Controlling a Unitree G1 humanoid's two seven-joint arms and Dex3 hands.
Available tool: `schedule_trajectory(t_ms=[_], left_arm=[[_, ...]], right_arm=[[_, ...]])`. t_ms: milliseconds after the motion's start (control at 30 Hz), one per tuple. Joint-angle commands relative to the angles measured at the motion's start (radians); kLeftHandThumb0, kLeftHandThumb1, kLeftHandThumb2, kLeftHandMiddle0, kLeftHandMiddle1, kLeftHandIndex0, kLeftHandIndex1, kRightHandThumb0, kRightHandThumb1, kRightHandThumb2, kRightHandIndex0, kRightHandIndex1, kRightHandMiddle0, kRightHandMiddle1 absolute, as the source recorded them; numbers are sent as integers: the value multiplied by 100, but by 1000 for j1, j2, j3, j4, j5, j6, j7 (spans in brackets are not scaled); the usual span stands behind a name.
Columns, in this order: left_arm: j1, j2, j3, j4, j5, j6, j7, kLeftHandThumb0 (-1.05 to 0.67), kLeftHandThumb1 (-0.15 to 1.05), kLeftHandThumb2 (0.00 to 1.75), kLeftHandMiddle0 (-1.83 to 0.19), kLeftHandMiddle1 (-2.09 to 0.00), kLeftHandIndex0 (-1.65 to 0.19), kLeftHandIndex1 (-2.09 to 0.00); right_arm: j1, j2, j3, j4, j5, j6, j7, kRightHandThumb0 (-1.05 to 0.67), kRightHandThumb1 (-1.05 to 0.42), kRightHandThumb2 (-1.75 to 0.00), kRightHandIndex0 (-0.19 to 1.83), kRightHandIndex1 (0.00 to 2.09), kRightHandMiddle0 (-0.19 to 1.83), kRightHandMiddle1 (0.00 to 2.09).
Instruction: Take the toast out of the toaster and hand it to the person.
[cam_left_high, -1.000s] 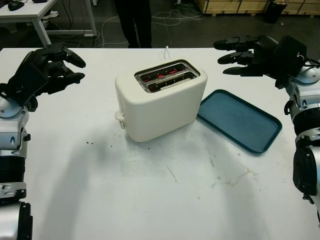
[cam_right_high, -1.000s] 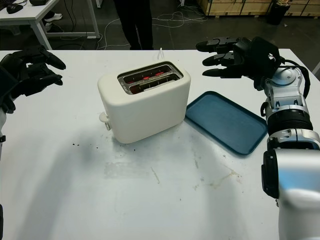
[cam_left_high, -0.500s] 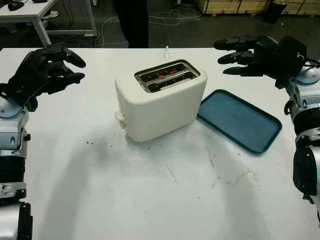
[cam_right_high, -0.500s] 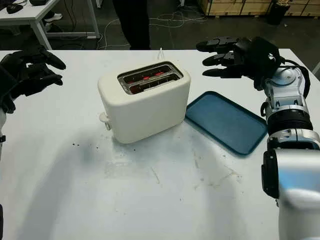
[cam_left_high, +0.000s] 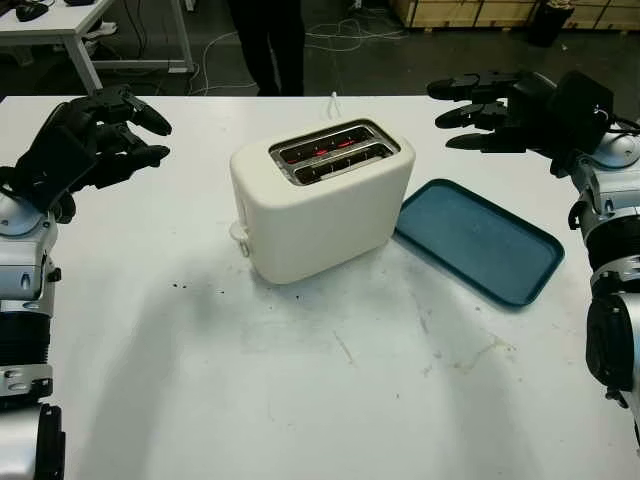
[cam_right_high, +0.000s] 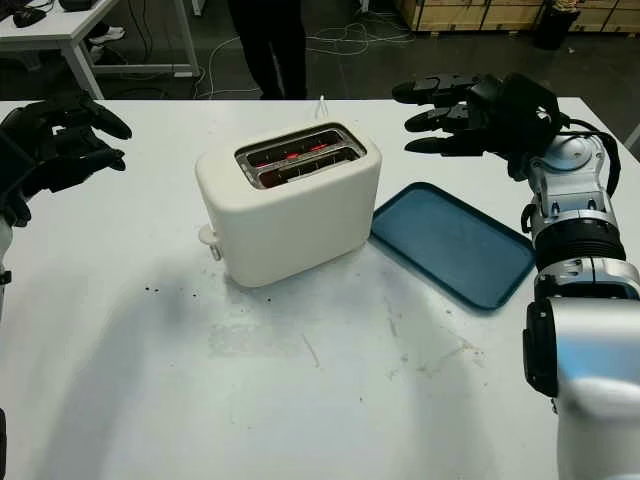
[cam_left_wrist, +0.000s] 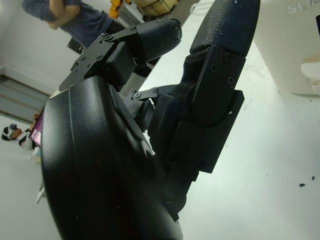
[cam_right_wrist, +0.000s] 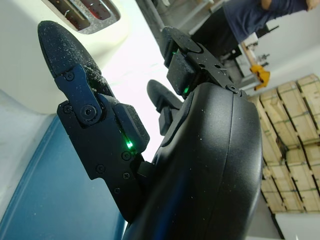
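Left hand: your left hand (cam_left_high: 95, 140) hangs over the table's left edge, toward the far-left corner, well apart from the toaster. Its fingers (cam_left_high: 143, 116) are partly curled toward the toaster and hold nothing; you see the same loose curl up close in the left wrist view (cam_left_wrist: 150, 100).
Table: the white table (cam_left_high: 300, 400) carries everything; you can see dark crumbs (cam_left_high: 180, 287) on it near the toaster's left end.
Toaster: the cream toaster (cam_left_high: 320, 200) stands upright near the middle of the table, set at an angle to the table's edges, its lever knob (cam_left_high: 239, 233) on the end facing your left hand.
Toast: look into the two slots (cam_left_high: 335, 152) on top; there is a red glow and something dark low down, but you cannot tell whether that is toast.
Person: a person's dark legs (cam_left_high: 268, 45) stand beyond the table's far edge, behind the toaster.
Tray: the blue tray (cam_left_high: 478, 240) lies flat just beside the toaster, toward the table's right edge, its near corner at the toaster's base.
Right hand: your right hand (cam_left_high: 505, 100) hovers over the far-right corner, above the tray's far end. Its fingers (cam_left_high: 462, 88) stretch out nearly straight toward the toaster and grasp nothing.
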Motion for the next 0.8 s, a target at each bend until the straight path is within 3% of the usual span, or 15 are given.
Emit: schedule_trajectory(t_ms=[0,767], left_arm=[[-12,-4,5,2,-12,-6,0,-105,87,0,-61,-135,-54,-124],[-15,-3,4,2,-11,-10,-1,-105,87,0,-62,-134,-55,-122]], right_arm=[[-1,-6,-3,-4,-2,-16,1,-81,-71,0,31,63,59,0],[1,-10,-3,-12,-2,-13,0,-80,-71,0,29,65,58,0]])
